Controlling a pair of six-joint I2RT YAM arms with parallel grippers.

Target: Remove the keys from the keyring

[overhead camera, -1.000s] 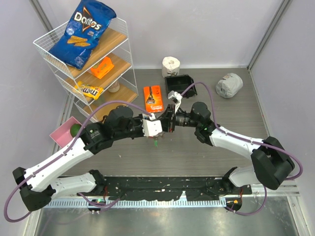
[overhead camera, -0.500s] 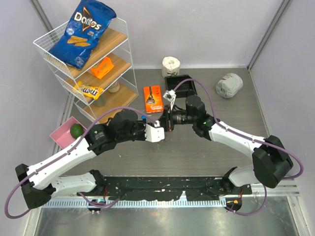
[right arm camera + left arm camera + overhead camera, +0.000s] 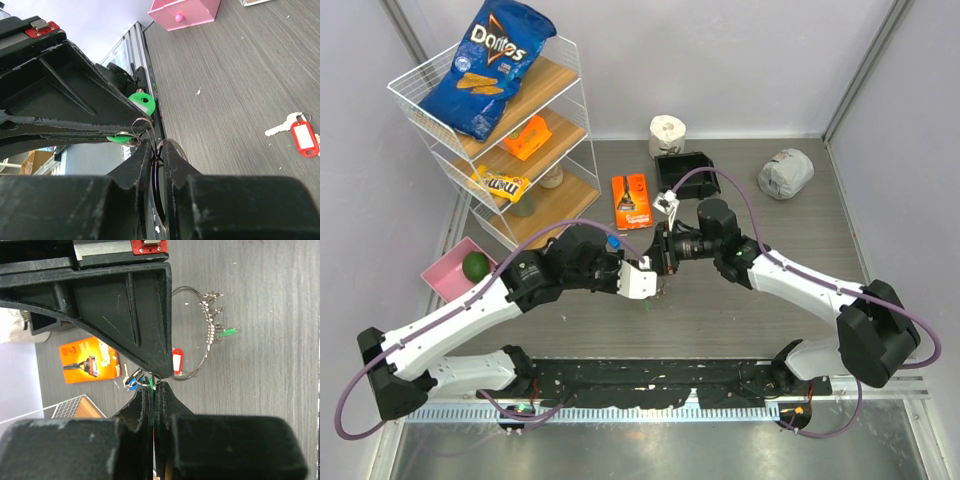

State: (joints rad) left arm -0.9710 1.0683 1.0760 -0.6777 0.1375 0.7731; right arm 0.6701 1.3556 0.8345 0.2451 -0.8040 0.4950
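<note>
- Table [image 3: 770, 220]: a grey, wood-grained top that lies under both arms.
- Wire rack [image 3: 563, 78]: white mesh with wooden shelves, well off to the far left of the left gripper. A glossy blue chip bag [image 3: 488, 65] lies on its top shelf.
- Pink box [image 3: 445, 275]: open-topped and square, on the table to the left of the left arm.
- Black tray [image 3: 672, 162]: matte plastic, beyond the right gripper.
- Orange packet [image 3: 632, 200]: a flat card printed with a razor, just beyond where the two grippers meet.
- Left gripper [image 3: 154, 390]: its black ribbed fingers are pinched together on a flat green plastic tag and a small wire loop. A second, round green tag [image 3: 141, 104] hangs right at the tips.
- Right gripper [image 3: 157, 150]: it is clamped on a thin wire that runs between its fingers, with its tips almost touching the left gripper's tips.
- Keyring [image 3: 197, 369]: a thin, round silver wire loop that stands out from the right gripper's fingertip.
- Keys [image 3: 212, 322]: small, jagged silver ones bunched on the far side of that loop, with a green tag among them.
- Red-tagged key [image 3: 299, 134]: it lies flat on the table near a blue-tagged one, off to the side of the right gripper's fingers.
</note>
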